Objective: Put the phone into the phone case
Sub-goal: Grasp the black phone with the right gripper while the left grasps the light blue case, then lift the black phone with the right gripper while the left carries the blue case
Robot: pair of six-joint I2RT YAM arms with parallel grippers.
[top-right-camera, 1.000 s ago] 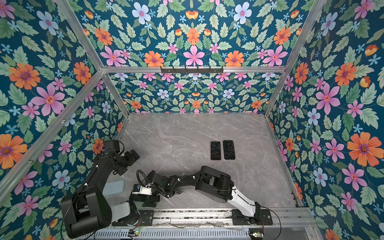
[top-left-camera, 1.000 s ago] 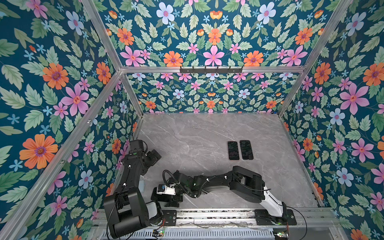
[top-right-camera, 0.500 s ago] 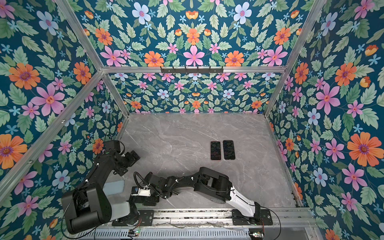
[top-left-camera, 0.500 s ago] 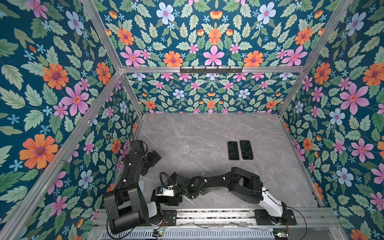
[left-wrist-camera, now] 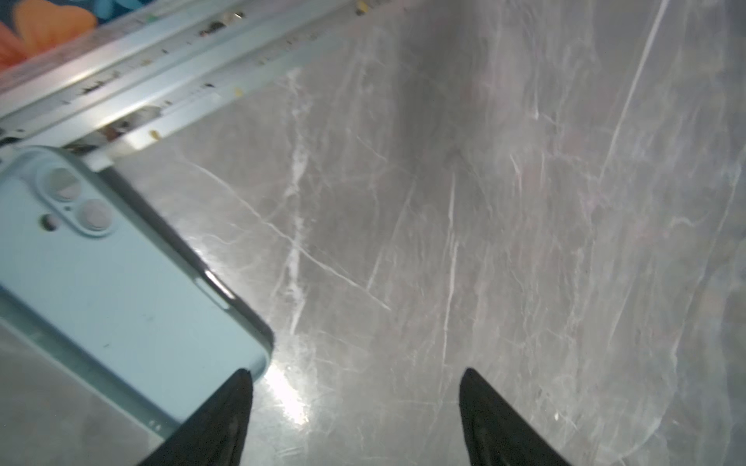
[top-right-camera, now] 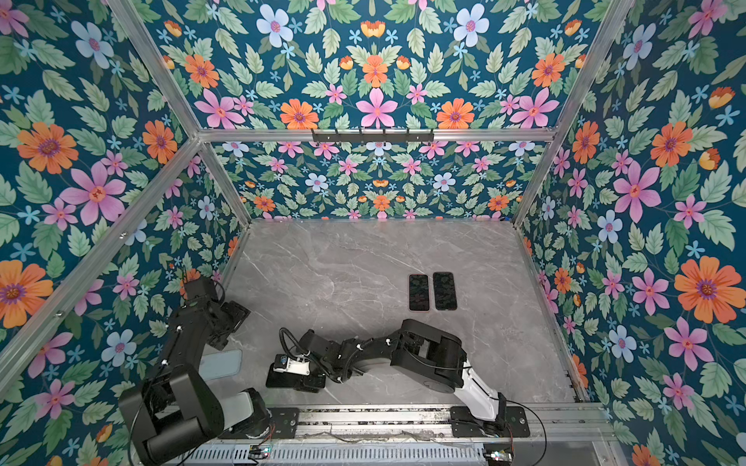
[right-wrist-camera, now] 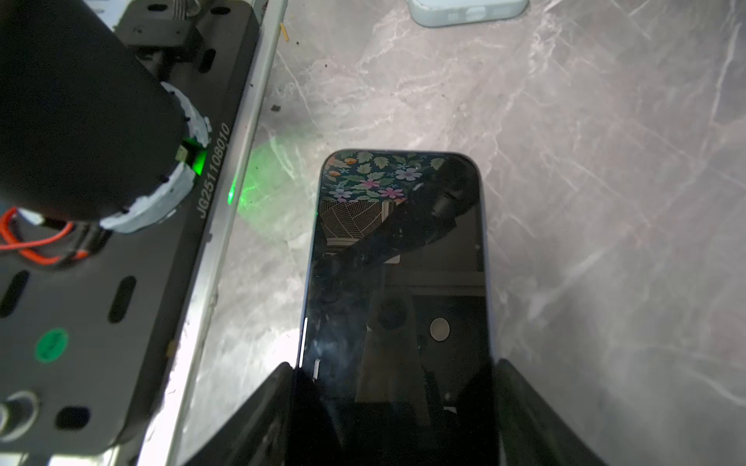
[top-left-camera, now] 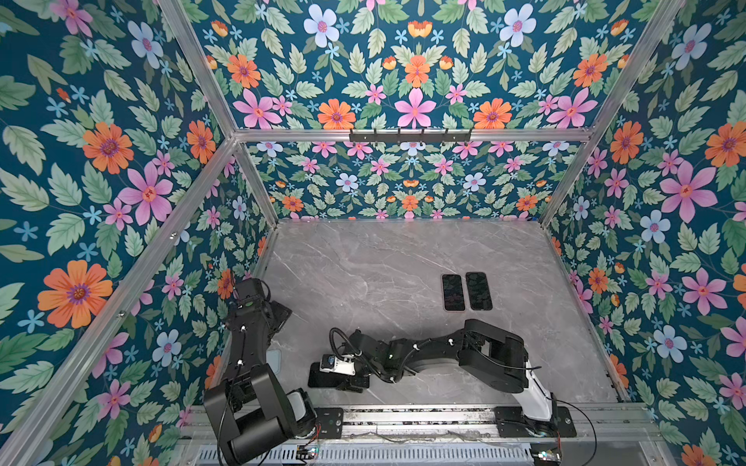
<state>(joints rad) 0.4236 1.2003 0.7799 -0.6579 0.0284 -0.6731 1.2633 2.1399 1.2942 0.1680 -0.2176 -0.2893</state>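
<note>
Phone lies flat, screen up, on counter, just beside front rail. Right claw straddles one end, fingers at both long edges; cannot tell if pinching. Pale blue phone case lies near the same rail. Left claw spread over bare counter, farther from rail.

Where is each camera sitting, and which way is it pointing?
Top views: high over the front rail, looking down at the table; left arm and right arm show.
Left wrist: on the left arm, looking down past the left hand at the phone case.
Right wrist: on the right arm, looking down past the right hand at the phone; the left arm's base shows.
Shared: both wrist views show the case.
</note>
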